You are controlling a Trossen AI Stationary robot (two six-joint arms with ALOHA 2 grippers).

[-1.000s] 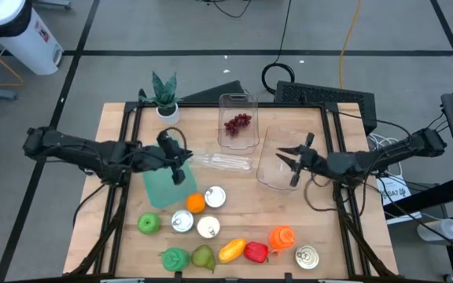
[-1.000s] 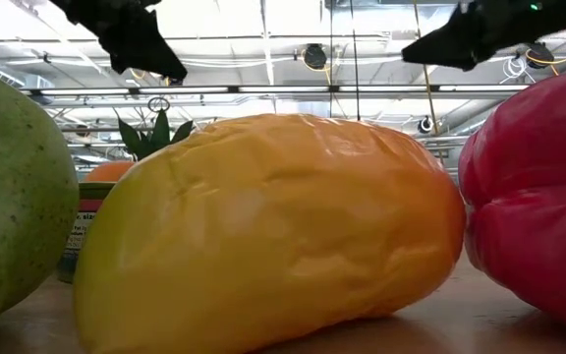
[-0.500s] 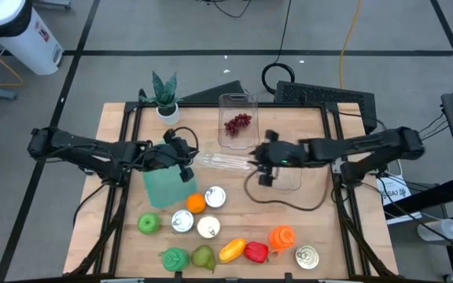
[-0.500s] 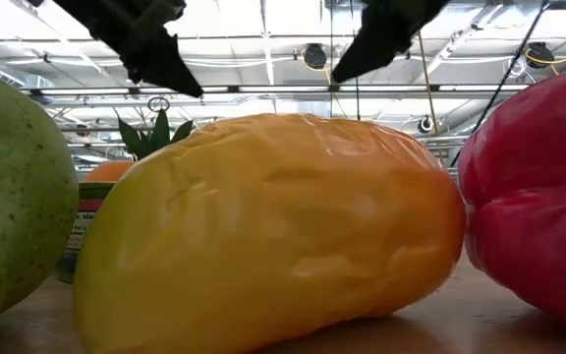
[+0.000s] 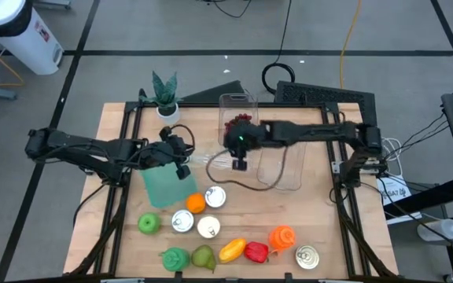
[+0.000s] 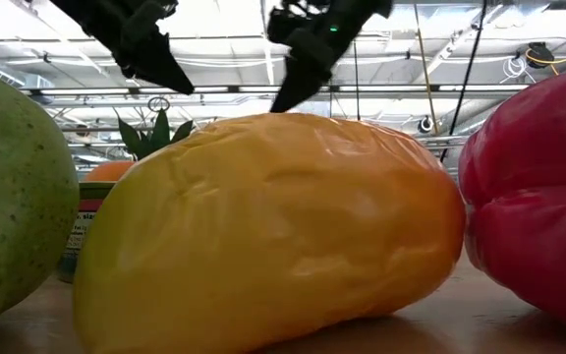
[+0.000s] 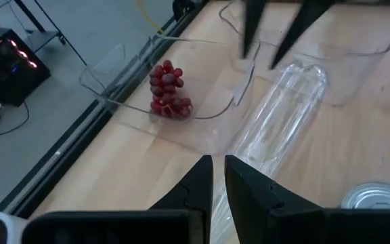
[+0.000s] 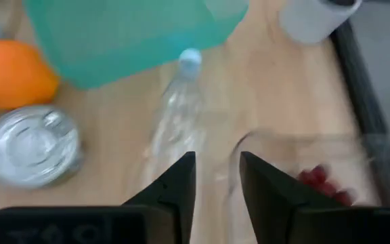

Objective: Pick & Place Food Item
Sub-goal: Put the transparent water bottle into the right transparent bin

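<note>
A bunch of red grapes (image 5: 237, 121) lies in a clear container (image 5: 239, 103) at the table's far middle. Just near of it a clear plastic bottle (image 5: 220, 161) lies on its side. My right gripper (image 5: 239, 164) hangs open above the bottle's end by the grape container; the right wrist view shows the bottle (image 8: 173, 118) and grapes (image 8: 320, 179) beyond its fingers. My left gripper (image 5: 182, 163) hovers shut over a teal container (image 5: 167, 187), empty, pointing toward the grapes (image 7: 168, 89). The low view shows both grippers (image 6: 160, 69) (image 6: 298, 84) high above the yellow fruit (image 6: 273, 236).
A second clear container (image 5: 283, 163) sits right of the bottle. Toward the near edge lie an orange (image 5: 196, 203), several cans (image 5: 215, 196), a green apple (image 5: 149, 224), a yellow fruit (image 5: 232, 250), a red pepper (image 5: 255, 251) and an orange item (image 5: 281, 237). A potted plant (image 5: 165, 94) stands far left.
My right gripper has swept from over the right-hand clear container toward the table's left, ending above the bottle beside the grape container, and has tipped to point more steeply down. My left gripper has stayed over the teal container.
</note>
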